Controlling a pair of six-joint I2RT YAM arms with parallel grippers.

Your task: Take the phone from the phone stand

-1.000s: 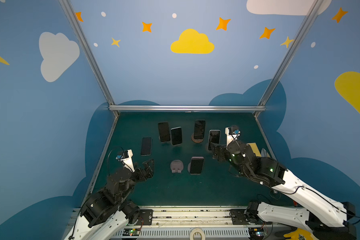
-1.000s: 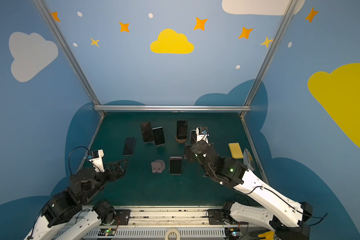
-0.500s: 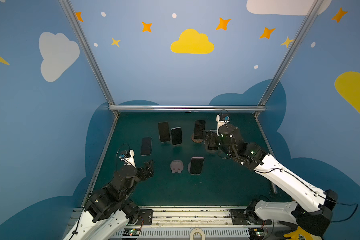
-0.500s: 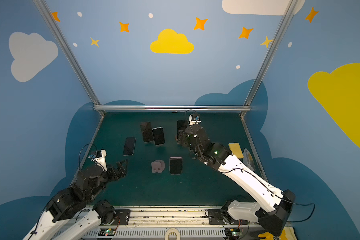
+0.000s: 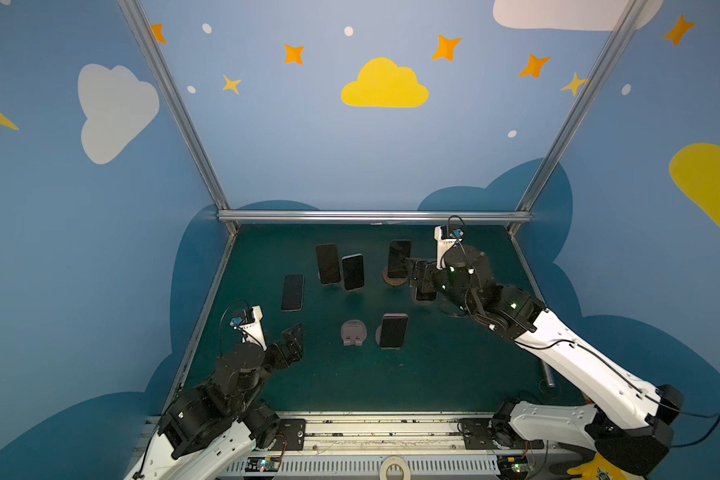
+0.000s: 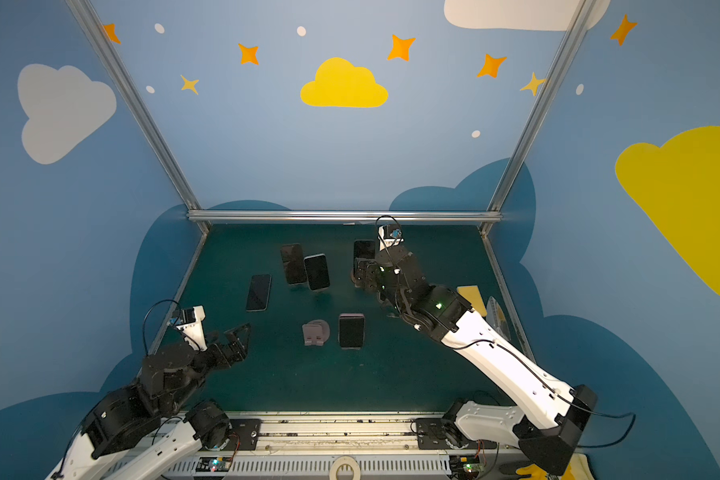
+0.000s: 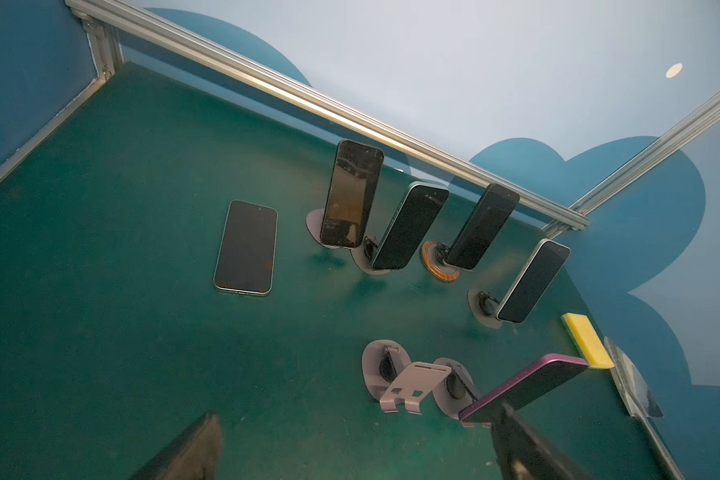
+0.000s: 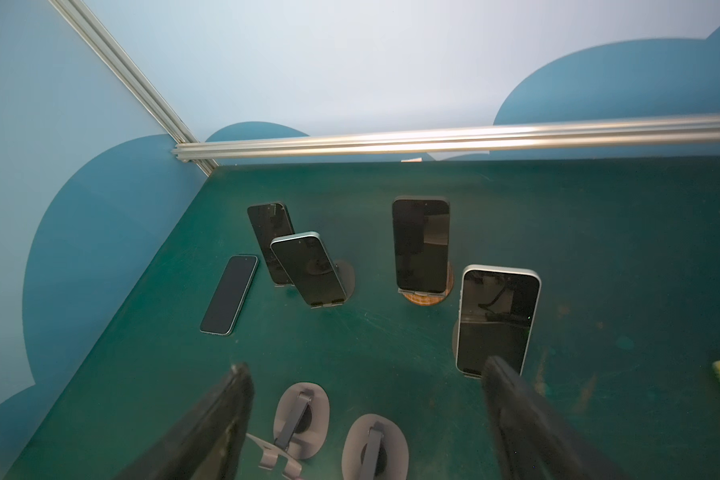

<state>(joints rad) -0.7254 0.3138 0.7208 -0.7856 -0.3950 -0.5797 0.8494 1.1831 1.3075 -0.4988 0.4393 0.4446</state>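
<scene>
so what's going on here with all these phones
Two robot arms sit over a green table of phones on stands. The right claw is open by a propped-up white-edged phone, gripping nothing yet. The left claw hangs open near the front, empty. A loose phone lies flat and one stand is bare.

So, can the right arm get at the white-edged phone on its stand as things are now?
Probably yes. The right pincer is open and close in front of the white-edged phone, with nothing between them. The phone on the wooden stand is apart from it, so its sides look free.
</scene>
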